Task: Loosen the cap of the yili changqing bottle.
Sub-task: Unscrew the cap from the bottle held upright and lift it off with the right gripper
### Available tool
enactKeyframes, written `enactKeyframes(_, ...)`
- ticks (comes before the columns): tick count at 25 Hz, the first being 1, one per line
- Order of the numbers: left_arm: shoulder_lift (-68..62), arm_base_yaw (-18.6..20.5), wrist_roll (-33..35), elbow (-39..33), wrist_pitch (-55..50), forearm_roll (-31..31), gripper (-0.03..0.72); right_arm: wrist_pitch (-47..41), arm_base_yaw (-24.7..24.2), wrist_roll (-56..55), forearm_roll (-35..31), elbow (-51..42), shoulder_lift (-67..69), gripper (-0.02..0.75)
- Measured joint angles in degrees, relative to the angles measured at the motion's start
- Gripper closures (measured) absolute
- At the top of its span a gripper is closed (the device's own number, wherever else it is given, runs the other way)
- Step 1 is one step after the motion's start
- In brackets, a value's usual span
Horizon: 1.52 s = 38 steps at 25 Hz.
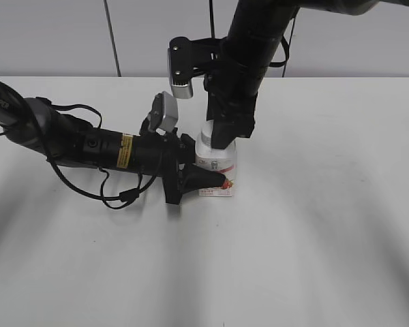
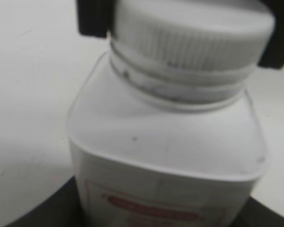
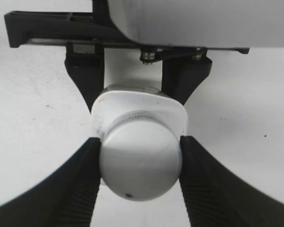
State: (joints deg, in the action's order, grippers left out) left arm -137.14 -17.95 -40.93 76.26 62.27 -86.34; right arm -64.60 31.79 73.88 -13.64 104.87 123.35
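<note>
Near the middle of the white tabletop (image 1: 327, 225), a little toward its far edge, the yili changqing bottle (image 1: 217, 170) stands upright, and I have both grippers at it. Closest to the front edge, my left gripper (image 1: 208, 178) lies low along the surface, reaching in from the left edge, jaws part open and placed around the bottle's lower body across the pink-red label. In the left wrist view the squarish white shoulders fill the frame, with my dark fingers (image 2: 42, 215) just showing at the bottom corners. Just above, my right gripper (image 3: 139, 161) comes straight down from overhead, its ribbed pads (image 3: 83, 179) pressed against opposite sides of the cap (image 3: 139, 163), about half open and closed on it. The cap sits on the neck, its ribbed side visible in the left wrist view.
</note>
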Motion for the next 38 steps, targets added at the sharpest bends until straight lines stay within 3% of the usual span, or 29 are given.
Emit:
enactKeyframes(9,0.0,-0.2,-0.4,0.0,0.8,0.2,0.316,0.9,0.1,-0.5,-0.8,0.0,0.0,0.216)
enactKeyframes(23,0.0,-0.2,-0.4,0.0,0.7,0.2,0.319,-0.4,0.1,-7.3,-1.1,0.0,-1.8,0.158)
enactKeyframes(30,0.0,-0.2,-1.6,0.0,-0.5,-0.3,0.319,-2.3,0.1,-18.4,-1.9,0.0,-4.4,0.153)
enactKeyframes(38,0.0,-0.3,-2.1,0.1,-1.4,-1.0,0.321,-3.1,0.1,-39.2,-4.2,0.1,-4.8,0.153)
